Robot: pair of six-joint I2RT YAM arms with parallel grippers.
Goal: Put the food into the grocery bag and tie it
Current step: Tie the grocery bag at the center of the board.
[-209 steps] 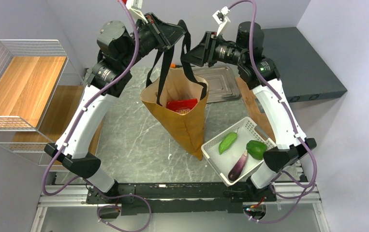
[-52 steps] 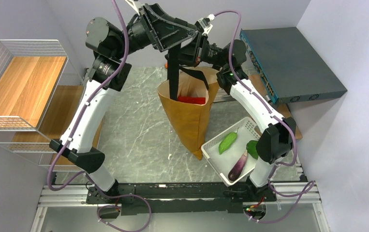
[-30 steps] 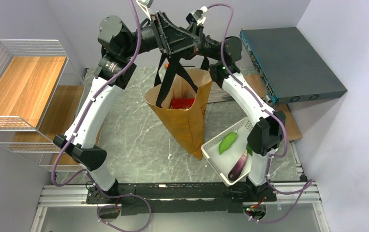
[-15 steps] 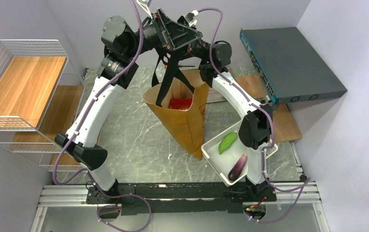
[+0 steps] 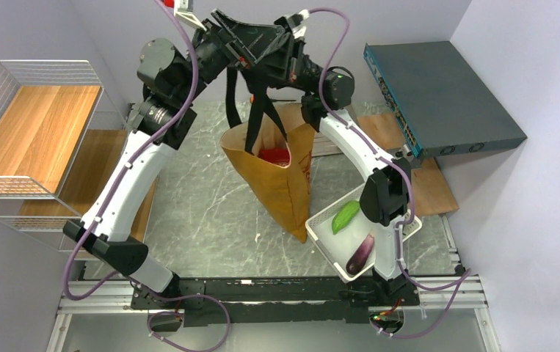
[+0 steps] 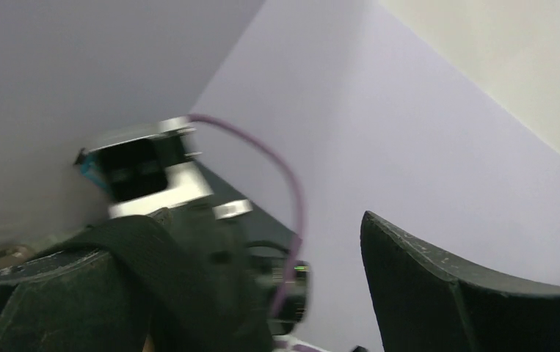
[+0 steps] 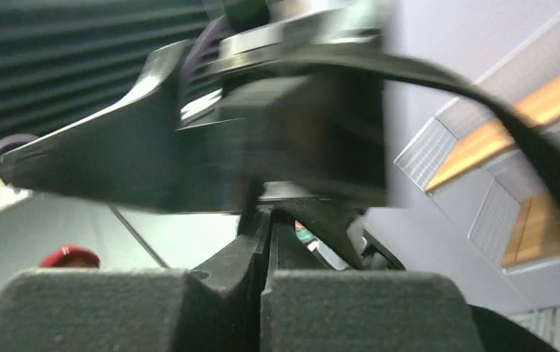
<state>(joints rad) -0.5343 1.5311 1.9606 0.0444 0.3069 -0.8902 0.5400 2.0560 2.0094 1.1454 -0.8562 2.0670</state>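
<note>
Top view high, looking down on the table point(image 5: 203, 213), 2 wrist views close (blurred), all sharing the black straps point(image 5: 262, 117)

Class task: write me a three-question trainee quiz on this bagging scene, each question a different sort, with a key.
1. True or false: the left gripper is shut.
2. The packet seen inside the grocery bag is: A red, B blue, C white?
3. Fill in: in the white basket, beside the green vegetable, lies a purple ____.
Key: 1 false, it is open; 2 A; 3 eggplant.
</note>
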